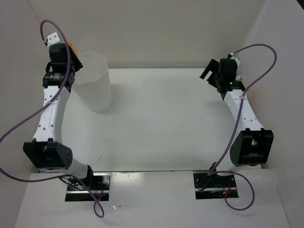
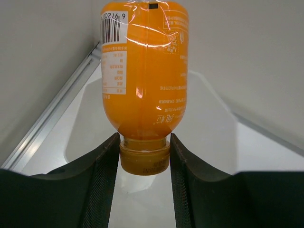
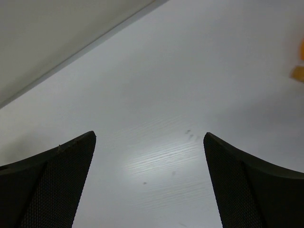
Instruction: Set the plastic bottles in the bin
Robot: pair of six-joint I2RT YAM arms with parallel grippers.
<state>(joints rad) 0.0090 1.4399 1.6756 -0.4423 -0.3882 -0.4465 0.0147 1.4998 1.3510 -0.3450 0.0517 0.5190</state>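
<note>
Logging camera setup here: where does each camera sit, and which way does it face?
Top external: above and behind the robot, looking down at the table; left arm and right arm show.
Left wrist: on the left arm, looking along the left end effector at the orange bottle it clamps by the cap, bin beyond.
Right wrist: on the right arm, facing bare table past the open right end effector.
Shared: top and left wrist both show orange bottle and bin.

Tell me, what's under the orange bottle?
The white bin, mouth open. The left gripper holds the orange bottle by its cap above it. Bottle and fingers hide the bin's bottom.
</note>
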